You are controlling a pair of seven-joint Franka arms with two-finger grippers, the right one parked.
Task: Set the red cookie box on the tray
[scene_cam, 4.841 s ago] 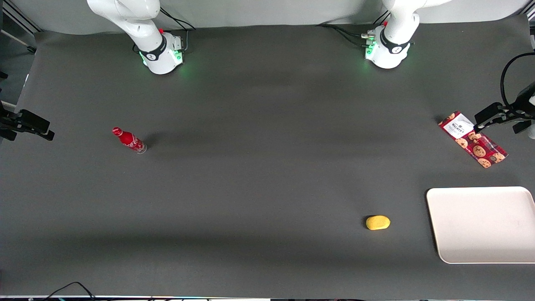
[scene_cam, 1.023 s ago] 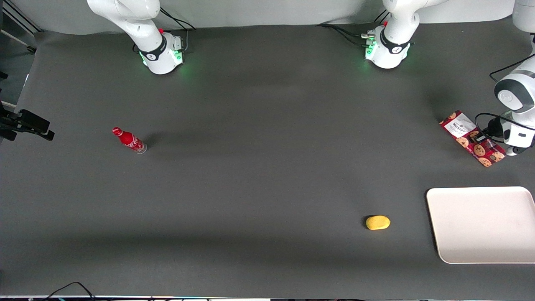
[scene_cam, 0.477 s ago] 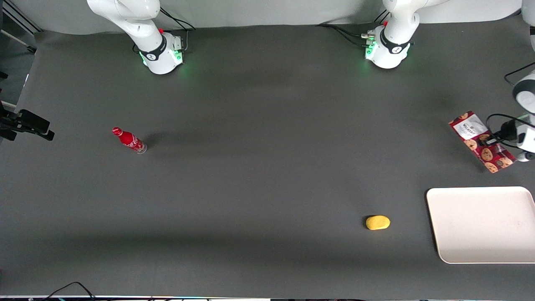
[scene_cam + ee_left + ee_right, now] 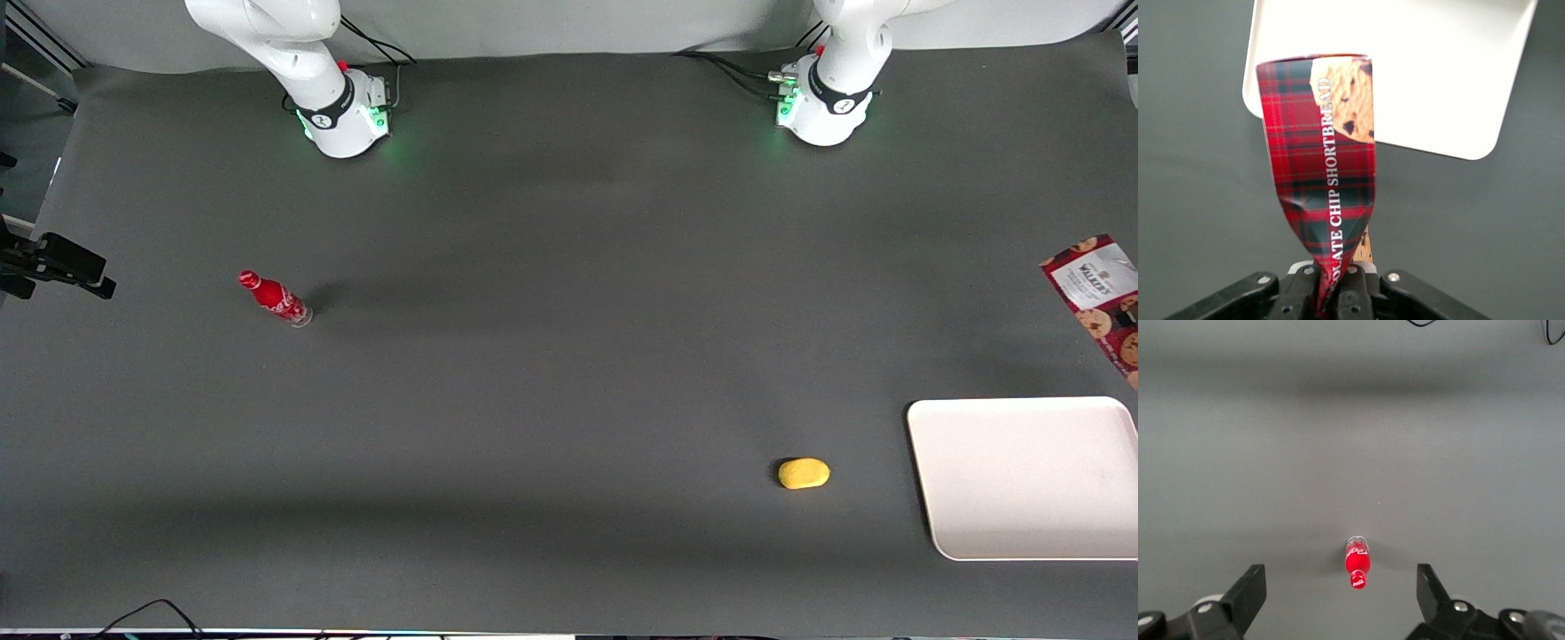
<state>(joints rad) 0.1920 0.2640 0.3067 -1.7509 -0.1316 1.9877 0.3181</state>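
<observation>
Now the gripper (image 4: pixel 1338 293) is clenched on the middle of the red cookie box (image 4: pixel 1321 173), and the box is squashed thin where the fingers pinch it. In the wrist view the box sticks out from the gripper toward 12 o'clock, and its far end, with a cookie picture on it, shows over a rounded corner of the tray (image 4: pixel 1438 73).

From the front, the red cookie box (image 4: pixel 1098 293) is up off the bench (image 4: pixel 569 373), at the working arm's end and partly cut off by the picture's edge. Its white label end points to about 11 o'clock. The off-white tray (image 4: pixel 1022 480) lies flat on the bench, nearer to the front camera than the box.

A yellow oval thing (image 4: pixel 804 473) lies near the tray, on the parked arm's side of it. A small red soda bottle (image 4: pixel 274 298) stands well apart, toward the parked arm's end of the bench.
</observation>
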